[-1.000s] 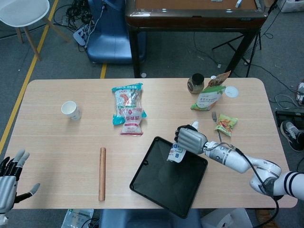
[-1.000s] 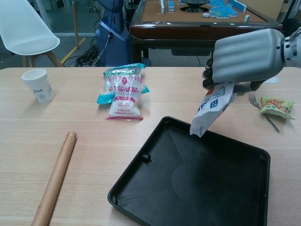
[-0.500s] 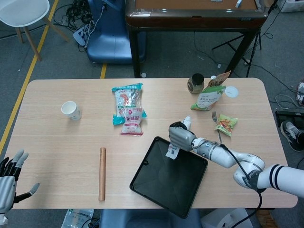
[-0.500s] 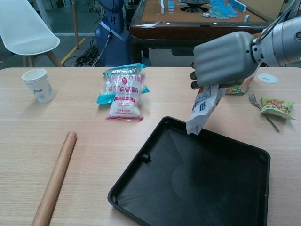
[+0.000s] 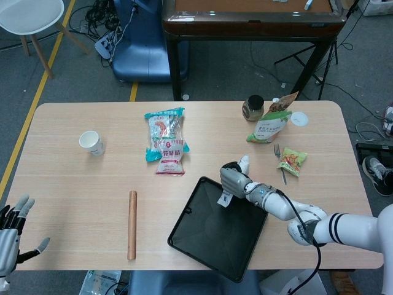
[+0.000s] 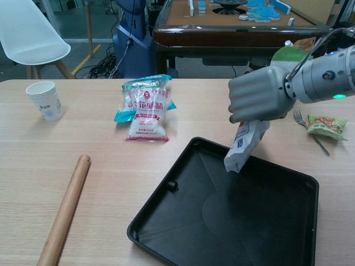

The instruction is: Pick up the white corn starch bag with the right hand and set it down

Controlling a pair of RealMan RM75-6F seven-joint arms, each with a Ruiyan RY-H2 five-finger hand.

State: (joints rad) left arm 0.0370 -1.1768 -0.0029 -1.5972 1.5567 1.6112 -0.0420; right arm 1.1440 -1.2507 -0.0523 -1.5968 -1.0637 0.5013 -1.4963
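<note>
My right hand (image 5: 234, 179) (image 6: 259, 99) grips the top of the white corn starch bag (image 5: 225, 198) (image 6: 242, 148), which has blue print. The bag hangs tilted over the far edge of the black tray (image 5: 216, 241) (image 6: 260, 233), its lower end close to the tray floor; whether it touches I cannot tell. My left hand (image 5: 13, 232) shows only in the head view, at the table's near left edge, fingers spread and holding nothing.
A pair of pink and teal snack bags (image 5: 166, 142) (image 6: 146, 106) lies at the back centre. A wooden rolling pin (image 5: 132, 224) (image 6: 65, 208) and a paper cup (image 5: 91, 142) (image 6: 45, 100) are to the left. A green pouch (image 5: 270, 125), jar (image 5: 252, 107), fork (image 5: 279, 162) and small packet (image 5: 293, 161) stand at the right.
My right hand has drawn nearer and lowered, bringing the bag down toward the tray's far edge. The left hand has stayed put.
</note>
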